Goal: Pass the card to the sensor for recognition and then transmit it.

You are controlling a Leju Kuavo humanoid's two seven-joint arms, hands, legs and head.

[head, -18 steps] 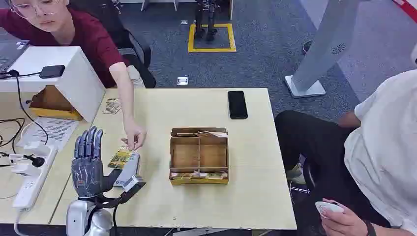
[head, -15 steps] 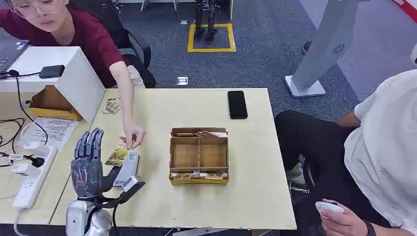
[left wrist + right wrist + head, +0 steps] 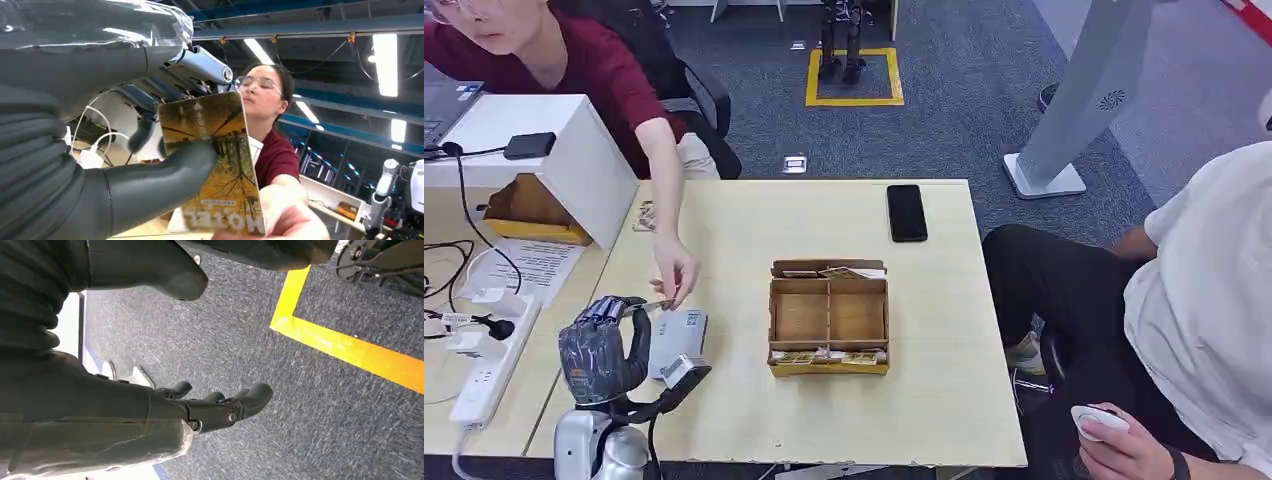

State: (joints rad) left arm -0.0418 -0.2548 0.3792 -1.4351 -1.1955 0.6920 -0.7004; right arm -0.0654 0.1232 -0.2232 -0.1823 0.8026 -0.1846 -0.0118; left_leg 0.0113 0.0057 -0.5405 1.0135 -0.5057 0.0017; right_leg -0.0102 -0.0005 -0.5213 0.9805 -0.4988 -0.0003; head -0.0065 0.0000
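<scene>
We see a cardboard divided box at the middle of the bench, with a few cards lying in its far and near strips and its middle compartments bare. The card shows an autumn scene of yellow trees with white print. Our left robot hand grips it by thumb and fingers near the bench's left edge, above a grey sensor, while a person's hand pinches its other end. Our right robot hand hangs over carpet, fingers loosely curled, holding nothing.

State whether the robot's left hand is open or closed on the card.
Partly closed: the left hand presses the card between thumb and fingers; a person's hand holds it too.
</scene>
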